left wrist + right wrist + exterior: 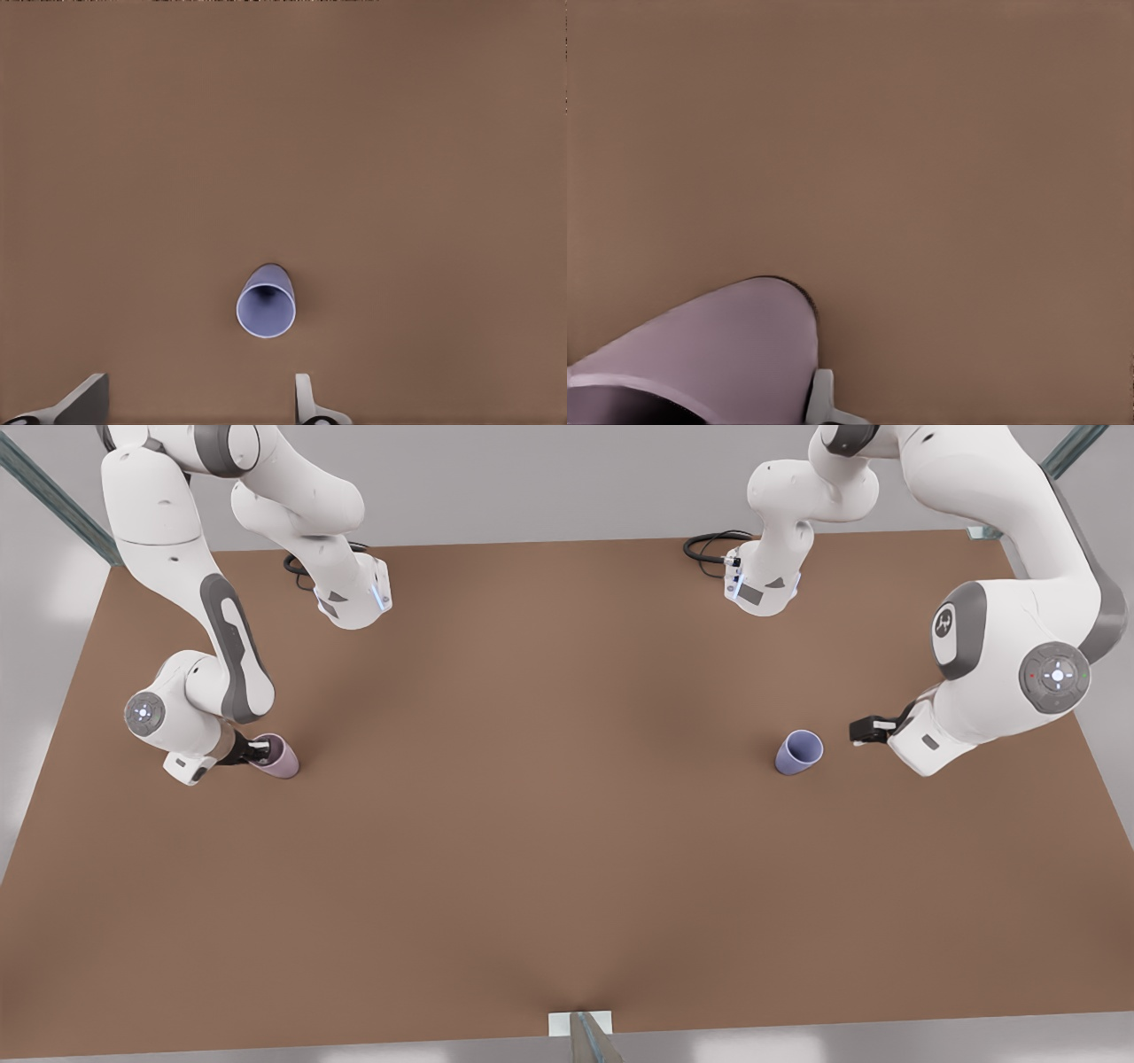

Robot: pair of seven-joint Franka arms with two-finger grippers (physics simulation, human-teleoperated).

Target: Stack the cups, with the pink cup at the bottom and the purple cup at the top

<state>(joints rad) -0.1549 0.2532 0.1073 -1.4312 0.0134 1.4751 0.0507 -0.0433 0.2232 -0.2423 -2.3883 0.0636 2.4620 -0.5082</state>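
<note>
2 cups stand well apart on your brown tabletop (567, 850), each upright with its long axis vertical and its open mouth up: the pink cup (276, 756) at the front view's left, the purple cup (798, 752) at the front view's right. Your right claw (257, 753) is at the pink cup's rim, a finger (822, 400) pressed against the cup's side (718, 354), though you cannot tell whether it is clamped. Your left claw (864, 731) hangs just beside the purple cup (266, 305) without touching, its fingers (304, 397) spread apart.
</note>
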